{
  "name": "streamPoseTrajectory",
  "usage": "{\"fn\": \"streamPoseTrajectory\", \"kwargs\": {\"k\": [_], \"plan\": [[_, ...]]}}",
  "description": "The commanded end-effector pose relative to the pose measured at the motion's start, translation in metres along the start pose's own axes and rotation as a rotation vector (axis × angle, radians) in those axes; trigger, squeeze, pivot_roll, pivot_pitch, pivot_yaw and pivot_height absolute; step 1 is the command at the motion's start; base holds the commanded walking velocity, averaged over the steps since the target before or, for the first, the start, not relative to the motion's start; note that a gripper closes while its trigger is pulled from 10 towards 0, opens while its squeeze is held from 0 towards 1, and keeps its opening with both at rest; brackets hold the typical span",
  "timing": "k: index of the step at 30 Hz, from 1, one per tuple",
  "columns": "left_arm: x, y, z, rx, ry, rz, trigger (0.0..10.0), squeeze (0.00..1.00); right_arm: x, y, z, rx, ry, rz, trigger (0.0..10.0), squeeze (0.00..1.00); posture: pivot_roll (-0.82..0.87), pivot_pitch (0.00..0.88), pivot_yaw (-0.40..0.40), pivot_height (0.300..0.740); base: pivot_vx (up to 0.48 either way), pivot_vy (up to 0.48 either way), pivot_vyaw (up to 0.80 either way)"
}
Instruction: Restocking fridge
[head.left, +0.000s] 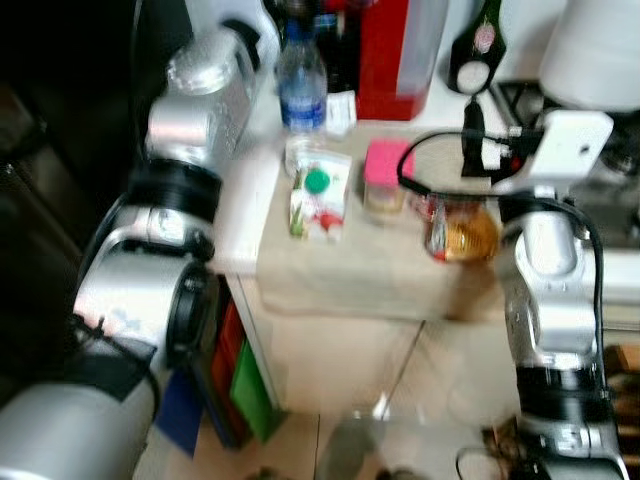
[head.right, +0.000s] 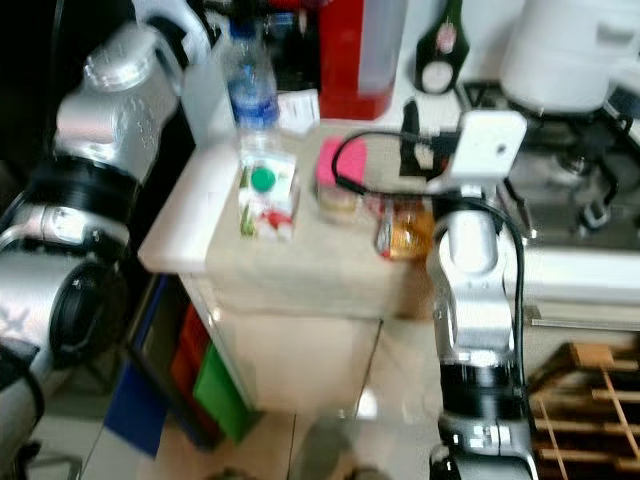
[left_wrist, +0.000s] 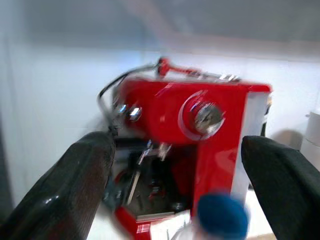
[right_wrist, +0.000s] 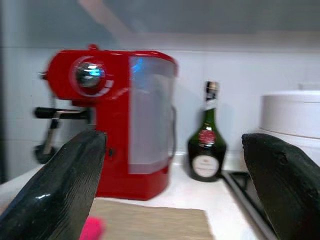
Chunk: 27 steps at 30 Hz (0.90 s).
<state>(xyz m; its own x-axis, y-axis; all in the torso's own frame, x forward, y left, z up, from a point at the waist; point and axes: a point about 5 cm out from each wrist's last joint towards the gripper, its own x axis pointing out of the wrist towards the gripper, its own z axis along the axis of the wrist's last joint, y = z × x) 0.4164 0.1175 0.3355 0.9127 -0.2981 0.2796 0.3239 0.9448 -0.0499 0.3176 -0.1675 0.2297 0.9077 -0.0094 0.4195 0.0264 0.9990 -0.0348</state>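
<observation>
1 bottle (head.left: 301, 85), 1 carton (head.left: 320, 195) (green-capped)

Bright, even indoor light, washing out the white wall behind the red coffee machine (right_wrist: 112, 120). Everything is softened by motion blur, both head views included. Beside each tool the black fingers (left_wrist: 75, 190) look smeared, perhaps too close to focus.
</observation>
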Motion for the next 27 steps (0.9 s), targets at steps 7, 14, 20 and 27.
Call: {"fn": "streamPoseTrajectory", "kwargs": {"k": [7,14,20,27], "plan": [[0.009,-0.009,0.0,-0.051,0.037,-0.024,10.0,0.0,-0.004,-0.005,0.005,-0.002,0.001,-0.002,10.0,0.0,-0.11,0.0,0.048,0.74,0.0,0.0,0.0],[0.011,-0.021,-0.007,0.001,0.033,-0.086,10.0,0.0,-0.009,0.0,0.003,0.006,0.021,0.009,10.0,0.0,-0.11,0.0,0.043,0.74,0.0,0.0,0.0],[0.015,-0.03,0.004,0.037,-0.013,-0.123,10.0,0.0,-0.013,-0.001,0.002,0.001,0.038,0.017,10.0,0.0,-0.13,0.0,0.044,0.74,0.0,0.0,0.0],[0.018,-0.036,0.015,0.055,-0.045,-0.155,10.0,0.0,-0.018,0.0,0.001,0.001,0.049,0.01,10.0,0.0,-0.14,0.0,0.055,0.74,0.0,0.0,0.0]]}}
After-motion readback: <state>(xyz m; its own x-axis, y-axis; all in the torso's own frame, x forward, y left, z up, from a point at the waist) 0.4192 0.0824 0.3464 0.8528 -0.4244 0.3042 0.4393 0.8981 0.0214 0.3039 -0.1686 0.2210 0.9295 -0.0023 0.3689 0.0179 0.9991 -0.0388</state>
